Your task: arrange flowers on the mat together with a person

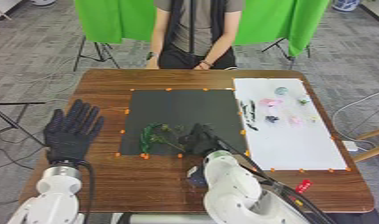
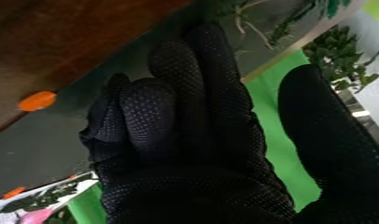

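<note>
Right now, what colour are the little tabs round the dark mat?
The tabs are bright orange, clearest in the right wrist view.

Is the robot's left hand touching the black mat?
Apart. The head view shows brown table between the left hand and the mat.

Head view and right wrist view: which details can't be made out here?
- Head view: where the thin sprig ends, as the right hand covers the mat there.
- Head view: the kinds of small flowers on the white sheet, too small.
- Head view: the full outline of the dark blue object, partly behind the right arm.
- Right wrist view: the whole pink flower, cut by the edge.
</note>
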`<state>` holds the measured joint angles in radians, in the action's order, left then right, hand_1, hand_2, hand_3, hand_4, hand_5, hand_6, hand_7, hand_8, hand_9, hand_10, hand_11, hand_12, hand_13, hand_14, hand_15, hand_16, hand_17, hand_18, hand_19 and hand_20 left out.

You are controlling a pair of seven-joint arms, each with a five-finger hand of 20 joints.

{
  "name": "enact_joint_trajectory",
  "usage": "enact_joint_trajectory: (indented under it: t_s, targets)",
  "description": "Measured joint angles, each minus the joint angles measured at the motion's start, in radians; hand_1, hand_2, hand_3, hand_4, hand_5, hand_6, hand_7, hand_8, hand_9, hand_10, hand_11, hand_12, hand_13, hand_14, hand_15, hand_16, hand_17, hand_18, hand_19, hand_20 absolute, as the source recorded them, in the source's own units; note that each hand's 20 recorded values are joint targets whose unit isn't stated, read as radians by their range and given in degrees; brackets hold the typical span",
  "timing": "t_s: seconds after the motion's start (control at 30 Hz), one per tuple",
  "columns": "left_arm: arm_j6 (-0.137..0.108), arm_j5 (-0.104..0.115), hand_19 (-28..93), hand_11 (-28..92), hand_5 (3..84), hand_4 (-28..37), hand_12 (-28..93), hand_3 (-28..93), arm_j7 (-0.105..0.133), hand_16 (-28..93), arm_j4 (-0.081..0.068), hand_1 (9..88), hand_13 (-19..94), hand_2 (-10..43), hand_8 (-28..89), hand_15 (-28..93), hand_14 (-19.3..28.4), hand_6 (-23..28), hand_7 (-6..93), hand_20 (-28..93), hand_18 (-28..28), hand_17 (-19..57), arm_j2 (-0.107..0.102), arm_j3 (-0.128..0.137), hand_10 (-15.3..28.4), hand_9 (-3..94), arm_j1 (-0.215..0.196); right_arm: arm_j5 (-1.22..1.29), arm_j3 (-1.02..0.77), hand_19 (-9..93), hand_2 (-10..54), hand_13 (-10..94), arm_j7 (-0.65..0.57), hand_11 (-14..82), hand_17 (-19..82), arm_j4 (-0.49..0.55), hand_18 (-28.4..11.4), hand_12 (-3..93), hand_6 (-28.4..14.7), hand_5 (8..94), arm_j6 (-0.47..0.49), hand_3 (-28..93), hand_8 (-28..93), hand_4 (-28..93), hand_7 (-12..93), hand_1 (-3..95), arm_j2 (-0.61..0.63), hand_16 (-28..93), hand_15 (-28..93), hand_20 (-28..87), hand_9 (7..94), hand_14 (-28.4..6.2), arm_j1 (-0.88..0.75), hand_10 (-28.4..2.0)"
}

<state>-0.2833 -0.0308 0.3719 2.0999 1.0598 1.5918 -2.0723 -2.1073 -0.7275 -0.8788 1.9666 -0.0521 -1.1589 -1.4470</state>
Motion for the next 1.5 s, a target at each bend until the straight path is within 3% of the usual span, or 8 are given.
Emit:
enact_joint_trajectory:
  t_s: [0.4, 0.73, 0.93, 1.07, 1.2, 1.27, 1.33, 1.5]
  targets:
    - [0.000, 0.001, 41, 20, 46.1, -28.3, 8, 74, -0.008, -8, -0.004, 29.3, 31, 14.4, -11, 34, 15.9, 8.8, 15.0, 10, 15.7, -6.3, 0.000, -0.016, 14.4, 40.6, 0.004, -0.014, 0.015, 86, 11.3, 55, 0.037, 47.8, 28, 0.006, -28.4, 32.7, -7.4, 74.8, 0.042, 75, -10, -19, 25, 27.6, -0.032, 33, 79, 45, 66.9, -23.8, -0.020, -22.7]
    - [0.000, 0.006, 41, 20, 46.0, -28.3, 8, 74, -0.005, -8, -0.002, 29.3, 31, 14.4, -11, 34, 15.9, 8.8, 14.9, 10, 15.7, -6.3, 0.003, -0.002, 14.4, 40.6, -0.003, -0.012, -0.009, 86, 11.4, 55, 0.009, 47.9, 28, 0.016, -28.4, 32.5, -7.6, 74.5, 0.021, 76, -9, -19, 26, 27.0, -0.031, 33, 79, 45, 67.0, -24.0, -0.029, -22.7]
    - [0.000, 0.006, 41, 20, 45.9, -28.3, 8, 74, -0.002, -8, 0.000, 29.2, 31, 14.3, -11, 34, 15.9, 8.8, 14.8, 10, 15.6, -6.3, 0.009, 0.013, 14.4, 40.5, -0.018, 0.069, -0.122, 84, 11.9, 53, 0.018, 49.3, 26, 0.060, -28.4, 33.3, -7.6, 70.1, -0.043, 75, -10, -20, 29, 27.0, -0.003, 33, 79, 45, 64.7, -23.1, -0.046, -22.4]
    - [0.000, 0.001, 41, 20, 45.6, -28.3, 8, 74, -0.002, -8, 0.005, 29.0, 31, 14.2, -11, 34, 15.9, 8.8, 14.7, 10, 15.7, -6.4, 0.015, 0.025, 14.4, 40.2, -0.030, 0.314, -0.305, 81, 11.9, 50, 0.151, 47.8, 24, 0.117, -27.8, 32.2, -7.7, 68.8, 0.009, 76, -11, -21, 30, 26.6, 0.011, 32, 77, 43, 63.7, -22.6, -0.097, -22.3]
    - [0.000, -0.010, 41, 20, 45.2, -28.3, 7, 74, -0.003, -8, 0.007, 28.8, 30, 14.2, -11, 33, 15.6, 8.7, 14.1, 10, 15.6, -6.4, 0.022, 0.041, 14.1, 39.9, -0.041, 0.532, -0.447, 66, 11.6, 48, 0.293, 31.1, 18, 0.150, -24.8, 24.0, -7.1, 63.7, 0.020, 78, -12, -22, 26, 25.3, 0.044, 21, 58, 31, 61.3, -20.1, -0.143, -20.9]
    - [0.002, -0.019, 40, 19, 45.2, -28.3, 7, 73, -0.004, -8, 0.007, 28.8, 30, 14.2, -11, 32, 15.5, 8.6, 13.4, 10, 15.5, -6.4, 0.025, 0.050, 14.1, 39.7, -0.046, 0.608, -0.500, 59, 11.4, 47, 0.370, 23.8, 15, 0.156, -23.9, 21.1, -6.7, 60.8, -0.045, 79, -12, -22, 24, 24.6, 0.074, 17, 45, 25, 59.3, -19.0, -0.169, -19.8]
    - [0.006, -0.026, 40, 18, 45.2, -28.3, 6, 74, -0.006, -8, 0.007, 28.6, 30, 14.2, -11, 31, 15.3, 8.4, 12.7, 10, 15.4, -6.5, 0.027, 0.058, 14.0, 39.7, -0.048, 0.687, -0.565, 49, 10.8, 43, 0.455, 15.6, 11, 0.158, -21.7, 17.6, -5.9, 55.2, -0.120, 80, -12, -23, 19, 23.1, 0.103, 18, 24, 17, 54.2, -17.5, -0.203, -16.8]
    - [0.024, -0.043, 39, 18, 45.2, -28.3, 6, 73, -0.012, -8, 0.006, 28.5, 30, 14.1, -10, 29, 14.9, 8.4, 11.9, 10, 15.3, -6.5, 0.031, 0.072, 13.9, 39.8, -0.052, 0.935, -0.802, 37, 10.2, 36, 0.668, 7.9, 11, 0.149, -18.5, 14.7, -4.3, 50.1, -0.096, 81, -11, -24, 16, 20.9, 0.145, 19, 11, 12, 48.0, -16.5, -0.310, -14.3]
